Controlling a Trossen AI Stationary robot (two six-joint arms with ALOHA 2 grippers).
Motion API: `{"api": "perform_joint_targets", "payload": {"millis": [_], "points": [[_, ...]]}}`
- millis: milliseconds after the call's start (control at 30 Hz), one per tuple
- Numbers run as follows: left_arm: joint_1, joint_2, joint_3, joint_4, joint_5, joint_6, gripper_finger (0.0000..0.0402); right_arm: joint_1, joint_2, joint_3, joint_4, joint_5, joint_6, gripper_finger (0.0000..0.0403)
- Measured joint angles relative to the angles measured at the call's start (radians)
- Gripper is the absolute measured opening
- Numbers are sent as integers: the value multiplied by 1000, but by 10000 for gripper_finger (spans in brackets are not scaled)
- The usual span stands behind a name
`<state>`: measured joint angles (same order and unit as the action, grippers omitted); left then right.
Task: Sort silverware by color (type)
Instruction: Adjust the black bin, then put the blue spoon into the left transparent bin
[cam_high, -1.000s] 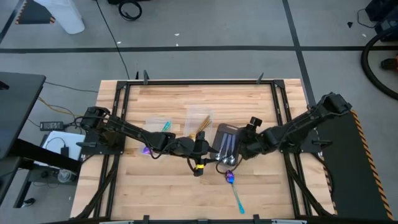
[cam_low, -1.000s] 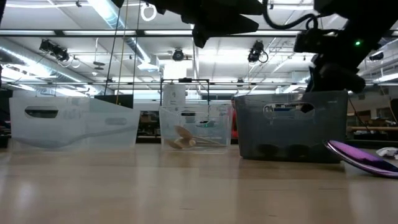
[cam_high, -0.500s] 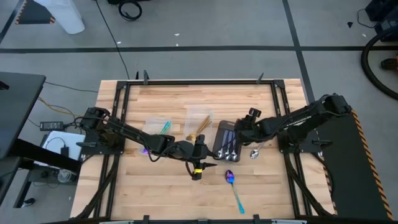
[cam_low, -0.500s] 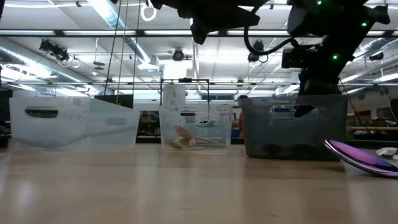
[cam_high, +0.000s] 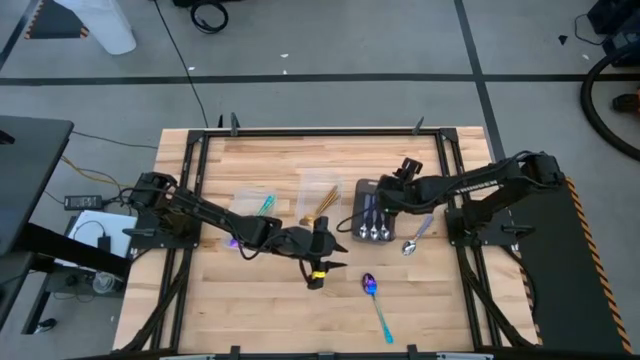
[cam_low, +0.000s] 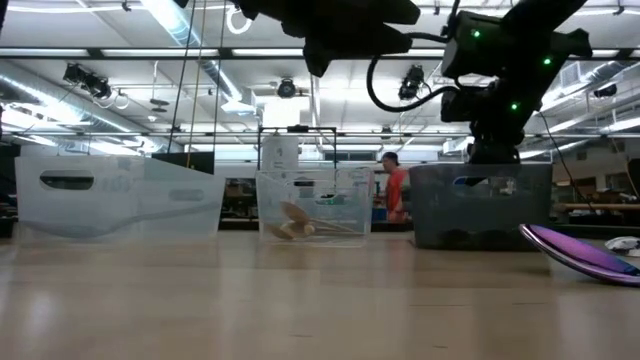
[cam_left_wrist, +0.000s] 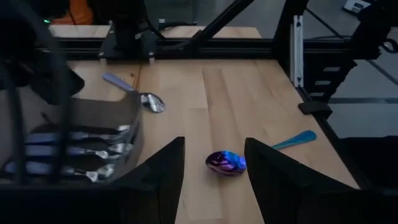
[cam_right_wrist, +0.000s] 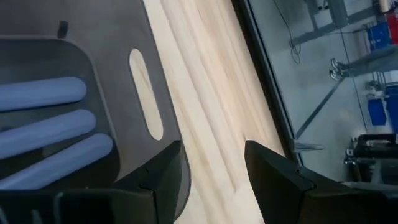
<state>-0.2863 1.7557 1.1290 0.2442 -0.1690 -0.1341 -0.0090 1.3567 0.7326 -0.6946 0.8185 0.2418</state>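
A purple-bowled spoon (cam_high: 372, 288) with a teal handle lies flat on the table near the front; its bowl (cam_left_wrist: 225, 163) shows just ahead of my open left gripper (cam_left_wrist: 214, 186), which hovers above the table (cam_high: 320, 268). A silver spoon (cam_high: 412, 240) lies beside the dark grey tub (cam_high: 362, 190), which holds several silver spoons (cam_left_wrist: 74, 152). My right gripper (cam_high: 386, 200) stands open at the tub's far end. One clear tub (cam_high: 320, 198) holds gold spoons, another (cam_high: 255, 205) a teal-handled one. My right gripper comes slanting down at the grey tub's far end wall, the one with the slot (cam_right_wrist: 146, 102). One finger (cam_right_wrist: 155, 180) overlaps that wall and the other stands over bare table outside it. Whether a finger touches the wall I cannot tell.
The black frame rails (cam_high: 450, 170) run along the table's sides. Bare wood lies free at the near left (cam_high: 240, 300) and along the far edge. In the room beyond the table a person in a red shirt (cam_low: 397, 195) stands far off.
My right gripper has swung from the grey tub's near end toward the table's far edge, turning as it went. The tub has slid a little toward the far edge and turned slightly. The silver spoon beside it now lies uncovered.
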Motion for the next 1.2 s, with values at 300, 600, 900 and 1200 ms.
{"api": "perform_joint_targets", "payload": {"millis": [300, 600, 900, 1200], "points": [[1, 0, 0, -34, -3, -2, 176, -7, -26, 0, 5, -21, -35, 185], [-4, 0, 0, -33, 25, 44, 176, 104, -175, 0, 7, -96, 45, 185], [-45, 17, 0, -11, 43, 121, 176, 218, -267, 1, 67, -411, 282, 185], [-75, 51, -1, 26, 42, 165, 176, 338, -248, 1, 168, -517, 385, 185]]}}
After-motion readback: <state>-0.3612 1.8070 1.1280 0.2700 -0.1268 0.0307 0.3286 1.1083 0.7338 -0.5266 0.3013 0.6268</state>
